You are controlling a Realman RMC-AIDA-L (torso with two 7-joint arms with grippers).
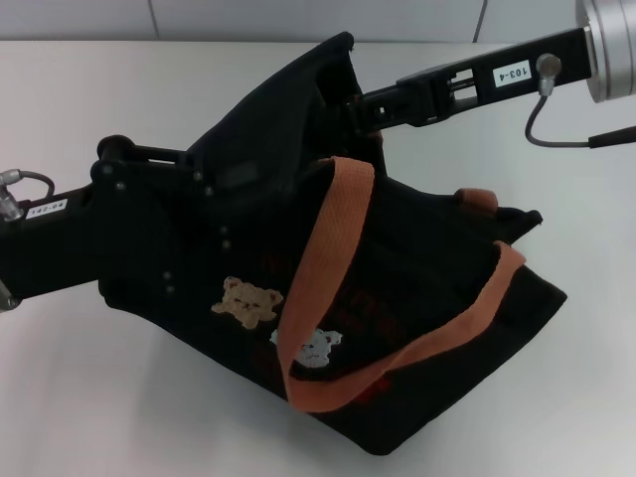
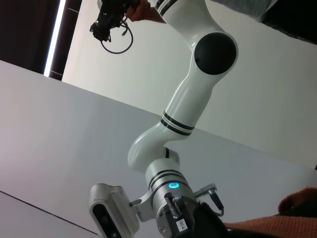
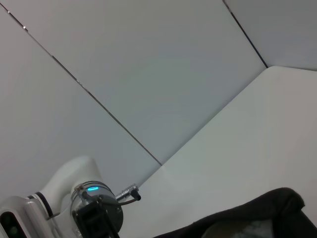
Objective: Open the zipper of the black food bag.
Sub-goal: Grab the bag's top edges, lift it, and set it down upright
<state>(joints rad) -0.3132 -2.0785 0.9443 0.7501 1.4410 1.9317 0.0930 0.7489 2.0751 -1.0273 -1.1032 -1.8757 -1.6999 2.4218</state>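
Black food bag (image 1: 397, 328) lies tilted on the white table (image 1: 89, 397), one orange handle (image 1: 328, 268) draped across the front, the other behind. Left gripper (image 1: 214, 199) and right gripper (image 1: 363, 109) both meet its raised top edge; the left is nearly closed, the right part open; zipper cannot be told, apparently hidden by fabric.

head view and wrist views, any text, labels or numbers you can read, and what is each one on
"103-4": white sticker on the right arm's hand, seen upside down.
White sticker on the left arm's hand: printed characters, too blurred to read.
Red lettering on the black food bag: partly covered by the handle, unreadable.
White sticker in the left wrist view: too small to read.
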